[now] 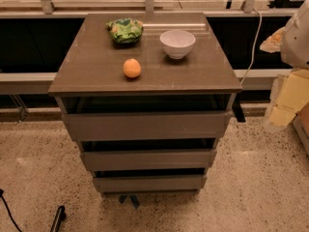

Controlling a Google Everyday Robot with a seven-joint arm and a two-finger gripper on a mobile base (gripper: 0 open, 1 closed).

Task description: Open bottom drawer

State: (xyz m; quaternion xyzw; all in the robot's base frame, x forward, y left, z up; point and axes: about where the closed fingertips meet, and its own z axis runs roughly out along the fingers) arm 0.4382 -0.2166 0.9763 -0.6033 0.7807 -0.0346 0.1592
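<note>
Camera view looks down on a speckled, terrazzo-like floor [251, 187], where a thin black cable [7, 209] curls in at the lower left beside a short dark rod-shaped thing [58, 219] that I cannot identify.

Next comes the grey-brown bench [91, 62], a boxy cabinet with three flat, matte, handleless fronts. The bottom drawer [149, 182] is the lowest, narrowest strip, just above the floor. It has a dark slot along its top edge and looks pushed in, in step with the fronts above. Over it sits the wider middle drawer [148, 159], then the tallest, widest top drawer [145, 125].

The bench top is smooth and faintly glossy. Nearest on it is a round orange fruit [132, 68] with a dull skin. Behind and to the right stands a plain white bowl [177, 43], rounded and upright, well apart from the fruit. Farthest back lies a crumpled green bag [125, 30] — its print is too blurred to read.

At the right edge, beside the bench and apart from it, hangs the pale, yellowish pincer [282, 108] beneath a white rounded arm part [297, 33] — I cannot tell whether it is apart or together. A white cord [251, 42] runs down behind the bench, in front of a pale ledge [24, 79].
</note>
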